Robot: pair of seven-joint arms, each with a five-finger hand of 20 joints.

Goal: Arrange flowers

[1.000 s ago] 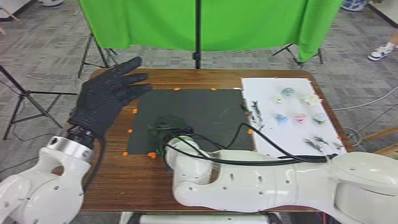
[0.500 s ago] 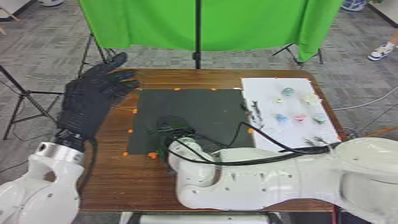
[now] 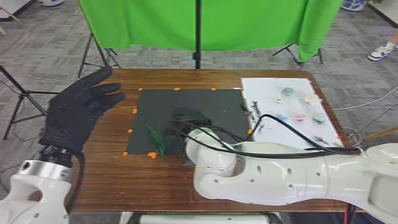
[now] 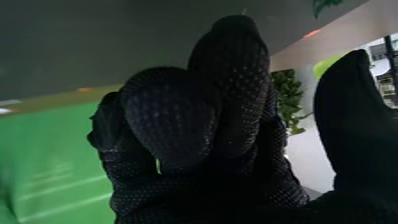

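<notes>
near edge: a brown wooden table (image 3: 133, 185) carries a dark grey mat (image 3: 169, 100), marked round with orange tape.
sprig: a leafy green sprig (image 3: 157, 141) lies on the mat's near left part, beside the right hand.
sprig handling: likely very light and springy, with a thin stem and soft leaves that bend or snag easily; it hardly resists a pull, so the glove fabric could drag it.
sprig hold: best a light pinch on bare stem, clear of the leaf tips; which end is the base is too small to tell.
right hand: the black-gloved right hand (image 3: 189, 117) is over the mat, looking released, thumb apart from loosely bent fingers, no stem seen pinched.
foliage: in the right wrist view, green foliage (image 4: 289, 100) shows past the fingers; touching or apart, it cannot be told.
left hand: the black-gloved left hand (image 3: 80, 107) is raised over the table's left side, loosely spread and empty.
flowers: a white sheet (image 3: 266, 90) on the right bears dark thin stems (image 3: 256, 110) and small pastel flower heads (image 3: 299, 118); the heads look fragile and crushable, so stems make the safer grip.
backdrop: a bright green cloth (image 3: 142, 25) hangs beyond.
</notes>
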